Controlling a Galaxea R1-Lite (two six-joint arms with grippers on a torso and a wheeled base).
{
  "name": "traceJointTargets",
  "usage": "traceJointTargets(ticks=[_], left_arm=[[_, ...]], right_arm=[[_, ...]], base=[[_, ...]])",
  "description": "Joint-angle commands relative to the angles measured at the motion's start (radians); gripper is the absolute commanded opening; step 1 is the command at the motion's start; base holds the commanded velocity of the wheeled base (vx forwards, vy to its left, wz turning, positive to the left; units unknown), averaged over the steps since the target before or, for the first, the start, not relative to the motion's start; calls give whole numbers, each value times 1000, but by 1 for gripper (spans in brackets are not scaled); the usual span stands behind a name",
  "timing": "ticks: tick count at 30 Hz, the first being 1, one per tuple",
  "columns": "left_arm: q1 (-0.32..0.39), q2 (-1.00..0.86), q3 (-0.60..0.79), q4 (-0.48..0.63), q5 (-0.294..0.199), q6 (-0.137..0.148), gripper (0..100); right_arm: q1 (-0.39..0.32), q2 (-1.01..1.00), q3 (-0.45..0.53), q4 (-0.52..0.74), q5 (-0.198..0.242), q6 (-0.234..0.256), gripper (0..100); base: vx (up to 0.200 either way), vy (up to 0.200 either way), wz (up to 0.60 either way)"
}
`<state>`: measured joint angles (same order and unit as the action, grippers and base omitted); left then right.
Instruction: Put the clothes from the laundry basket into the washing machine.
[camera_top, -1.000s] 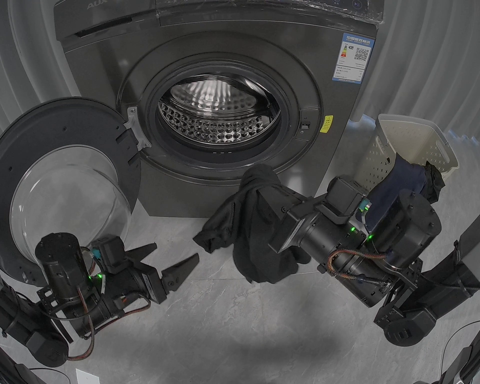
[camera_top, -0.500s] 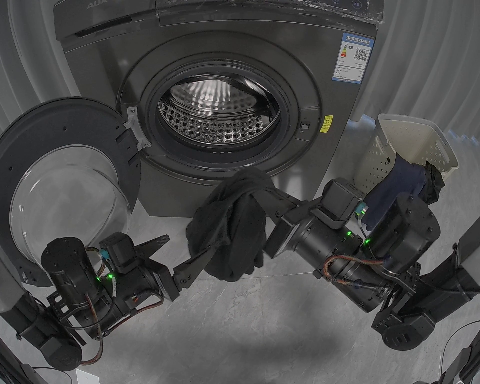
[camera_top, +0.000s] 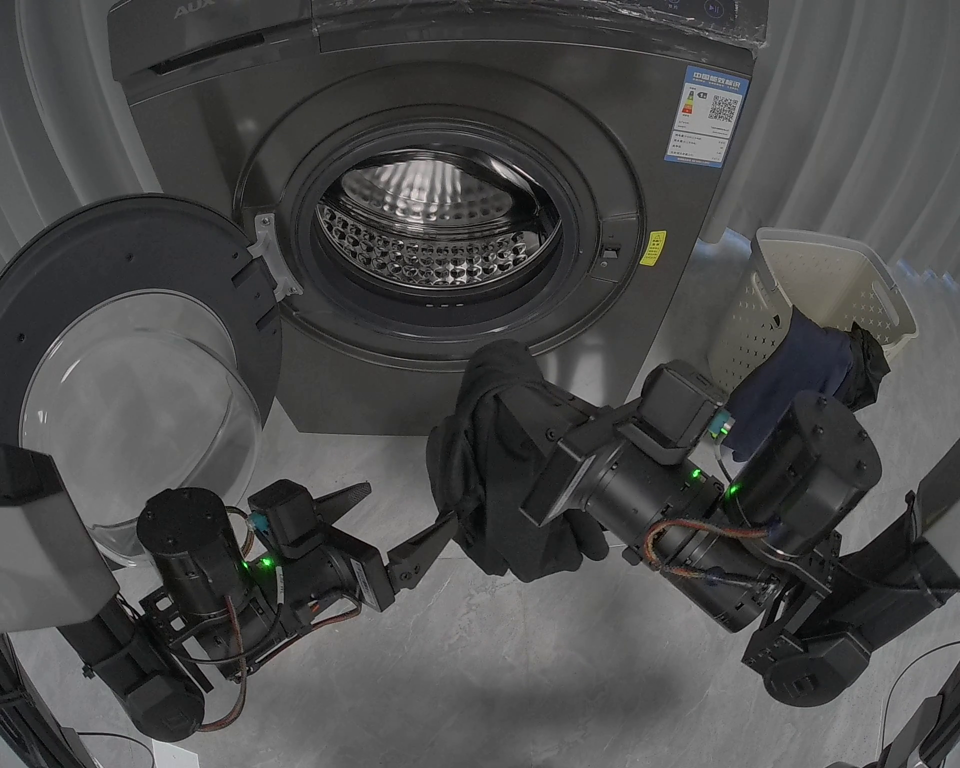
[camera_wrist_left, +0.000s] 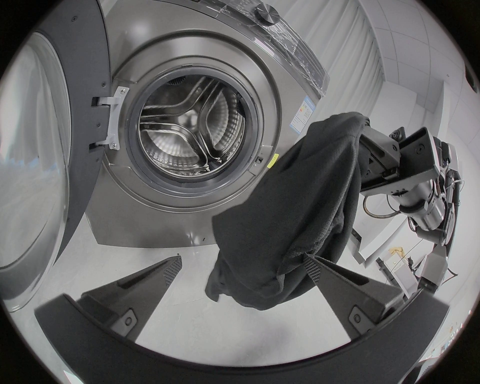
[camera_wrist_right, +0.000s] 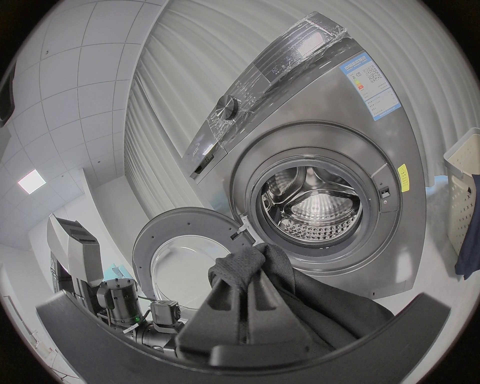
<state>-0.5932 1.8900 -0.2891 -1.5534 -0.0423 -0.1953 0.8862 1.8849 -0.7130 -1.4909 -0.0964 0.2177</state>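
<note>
My right gripper (camera_top: 497, 372) is shut on a black garment (camera_top: 500, 470) that hangs in front of the washing machine (camera_top: 200, 130), below its open drum (camera_top: 435, 225). In the right wrist view the shut gripper (camera_wrist_right: 250, 272) pinches the cloth (camera_wrist_right: 325, 305) at its top. My left gripper (camera_top: 390, 512) is open low over the floor, and one finger (camera_top: 425, 540) touches the hanging garment's lower edge. From the left wrist, the garment (camera_wrist_left: 295, 210) hangs between the spread fingers (camera_wrist_left: 145, 282). The laundry basket (camera_top: 835, 265) stands at the right with a navy garment (camera_top: 795, 375) draped over its rim.
The round door (camera_top: 130, 330) stands swung open at the machine's left, close behind my left arm. A second dark cloth (camera_top: 870, 360) hangs on the basket's rim. Grey floor (camera_top: 480, 660) lies bare in front of the machine. Curtains hang behind.
My left arm has moved right until its open gripper reached the hanging garment. The right gripper swung the garment left, then a little back, and the cloth now hangs more bunched.
</note>
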Motion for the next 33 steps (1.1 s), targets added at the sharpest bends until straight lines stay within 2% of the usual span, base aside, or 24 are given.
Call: traceJointTargets(ticks=[1, 7, 18, 23, 33], left_arm=[[-14, 9, 7, -1, -1, 1, 100], [-19, 18, 21, -1, -44, 2, 100], [-8, 66, 7, -1, -39, 11, 100], [0, 115, -79, -1, -28, 8, 100], [4, 162, -153, -1, -25, 11, 100]], right_arm=[[0, -3, 1, 1, -2, 0, 0], [2, -1, 1, 0, -3, 0, 0], [5, 0, 1, 0, -3, 2, 0], [8, -3, 15, 0, -5, 2, 0], [14, -3, 20, 0, -5, 2, 0]], base=[[0, 0, 0], [0, 0, 0], [0, 0, 0], [0, 0, 0], [0, 0, 0]])
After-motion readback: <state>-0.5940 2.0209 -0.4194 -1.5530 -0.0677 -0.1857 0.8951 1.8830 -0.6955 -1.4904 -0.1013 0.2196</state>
